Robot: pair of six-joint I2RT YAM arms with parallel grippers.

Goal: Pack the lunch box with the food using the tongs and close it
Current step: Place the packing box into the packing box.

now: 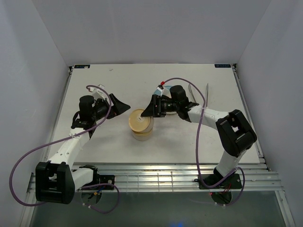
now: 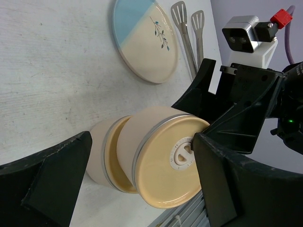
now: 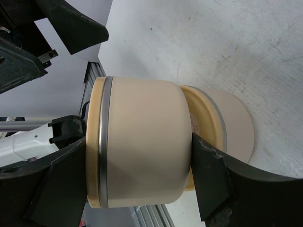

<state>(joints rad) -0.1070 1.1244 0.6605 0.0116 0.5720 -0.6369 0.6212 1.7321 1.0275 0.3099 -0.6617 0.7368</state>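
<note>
Okay, your right claw (image 1: 149, 111) is opening around the upper tin (image 3: 142, 142), though the exact pad contact is hard to make out. Your left claw (image 1: 120, 106) hangs released, just left of it. Wood lids (image 2: 163, 165) hide both insides. That pale, steel-banded tin sits off-centre on the lower tin (image 3: 236, 127), mid-surface (image 1: 104, 142). Plate (image 2: 144, 40) and tongs (image 2: 188, 35) lie beyond.

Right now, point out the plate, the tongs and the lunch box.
plate (image 2: 147, 53), left wrist view, on its cream half.
tongs (image 2: 179, 13), left wrist view, on one slotted head.
lunch box (image 2: 156, 176), left wrist view, on the face of its top lid.
</note>
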